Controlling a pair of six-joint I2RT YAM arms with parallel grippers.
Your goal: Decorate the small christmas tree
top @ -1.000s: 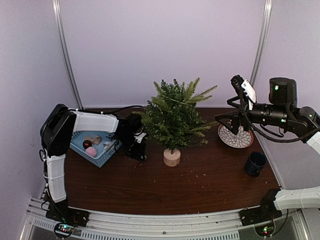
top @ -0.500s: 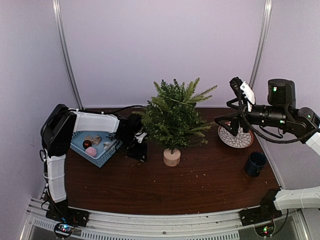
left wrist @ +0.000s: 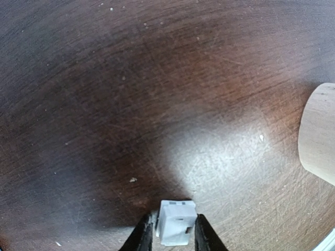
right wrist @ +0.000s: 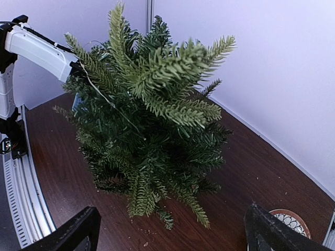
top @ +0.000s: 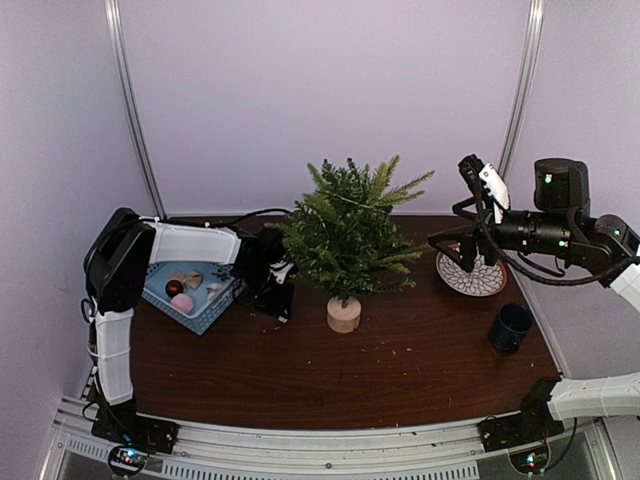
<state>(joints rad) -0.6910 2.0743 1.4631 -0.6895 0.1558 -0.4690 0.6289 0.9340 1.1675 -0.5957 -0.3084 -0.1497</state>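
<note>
One white box point(left wrist: 177, 224) sits pinched in my left gripper point(left wrist: 175, 231), low, probably for setting beside the small christmas tree point(top: 350, 235); my right gripper point(right wrist: 175, 230) gapes empty.

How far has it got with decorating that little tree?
Barely begun: the small christmas tree looks bare; baubles lie in the blue basket. The left gripper pinches a small white block beside the wooden base; the right gripper hangs open. Hanging baubles remains.

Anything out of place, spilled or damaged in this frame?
Only minor litter: pale specks lie scattered on the table in front of the small christmas tree, likely shed bits. A thin wire trails across its branches. Nothing tipped or broken.
</note>
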